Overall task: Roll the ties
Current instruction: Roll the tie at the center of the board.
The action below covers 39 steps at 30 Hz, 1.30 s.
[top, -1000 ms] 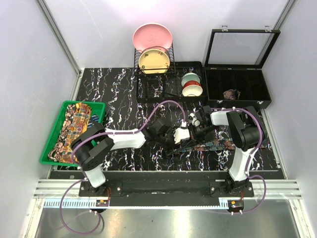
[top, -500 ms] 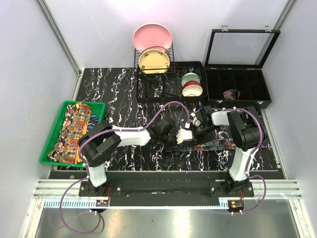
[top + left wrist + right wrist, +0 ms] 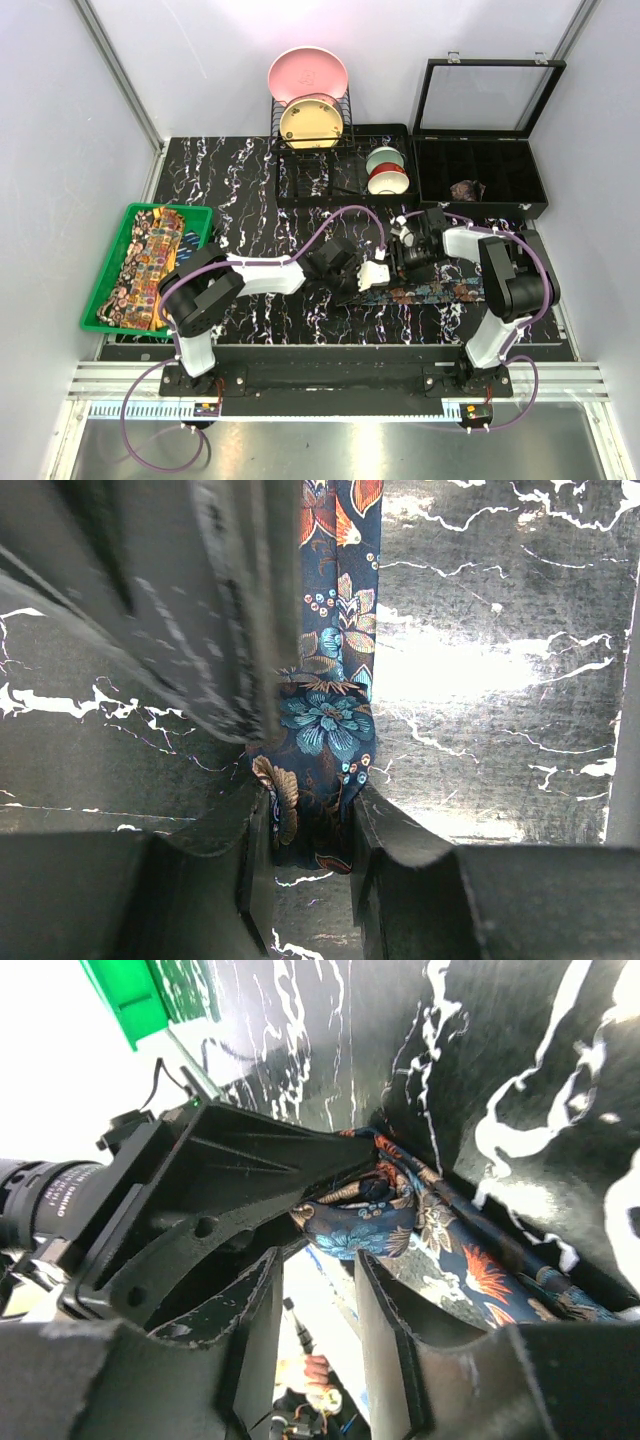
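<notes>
A dark blue tie (image 3: pixel 440 292) with orange and teal flowers lies flat along the table's front right. Its left end is folded into a small bundle (image 3: pixel 322 730), and my left gripper (image 3: pixel 310 798) is shut on that bundle (image 3: pixel 362 1218). My right gripper (image 3: pixel 318 1265) stands open just behind the bundle, with nothing between its fingers (image 3: pixel 392 1320). Seen from above, the left gripper (image 3: pixel 374 277) and the right gripper (image 3: pixel 410 256) sit close together at the table's centre. More ties (image 3: pixel 148 262), yellow-orange paisley, lie in a green tray (image 3: pixel 102 290). A small brownish coil (image 3: pixel 465 189) sits in the black box.
An open black compartment box (image 3: pixel 480 180) stands at the back right. A dish rack (image 3: pixel 312 150) with a pink and a yellow plate, and stacked bowls (image 3: pixel 386 172), stand at the back centre. The right gripper's body (image 3: pixel 190 600) crowds the left wrist view.
My right gripper has opened, let go of the tie's folded end and drawn back to the right. My left gripper has closed on that end and stays there.
</notes>
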{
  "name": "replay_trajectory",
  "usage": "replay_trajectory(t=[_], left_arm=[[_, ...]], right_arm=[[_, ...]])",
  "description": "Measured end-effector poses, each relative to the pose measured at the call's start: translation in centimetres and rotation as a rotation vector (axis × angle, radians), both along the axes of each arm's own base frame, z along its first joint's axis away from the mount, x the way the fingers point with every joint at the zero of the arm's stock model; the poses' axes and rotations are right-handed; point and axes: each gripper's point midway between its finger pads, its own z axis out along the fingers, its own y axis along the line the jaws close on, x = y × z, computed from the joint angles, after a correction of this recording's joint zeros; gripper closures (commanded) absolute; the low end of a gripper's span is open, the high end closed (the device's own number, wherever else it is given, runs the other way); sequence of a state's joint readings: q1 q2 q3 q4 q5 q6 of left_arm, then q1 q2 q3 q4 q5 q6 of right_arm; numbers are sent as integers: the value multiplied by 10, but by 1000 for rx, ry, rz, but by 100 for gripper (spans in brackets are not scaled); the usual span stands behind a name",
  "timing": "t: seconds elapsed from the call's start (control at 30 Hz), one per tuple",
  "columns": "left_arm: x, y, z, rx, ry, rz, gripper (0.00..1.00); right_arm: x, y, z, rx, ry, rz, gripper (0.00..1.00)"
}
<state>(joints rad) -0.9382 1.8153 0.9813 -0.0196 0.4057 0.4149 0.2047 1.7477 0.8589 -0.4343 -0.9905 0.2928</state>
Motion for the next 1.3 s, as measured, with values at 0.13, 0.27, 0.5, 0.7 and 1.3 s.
replay_trajectory(t=[0.13,0.27,0.5,0.7,1.3], left_arm=[[0,0,0,2,0,2,87],[0,0,0,1,0,2,86],[0,1,0,7,4,3,82],[0,1,0,12,2,6,55],[-2,4,4,18,36,53,25]], right_arm=[[-9,7,-3,16,17,19,59],[-13,16,-8,24,21,40,62],[-12,18,-15,23,33,42,100],[-13,17,-15,10,33,48,100],[-12,-9,-29,-138,88,33,100]])
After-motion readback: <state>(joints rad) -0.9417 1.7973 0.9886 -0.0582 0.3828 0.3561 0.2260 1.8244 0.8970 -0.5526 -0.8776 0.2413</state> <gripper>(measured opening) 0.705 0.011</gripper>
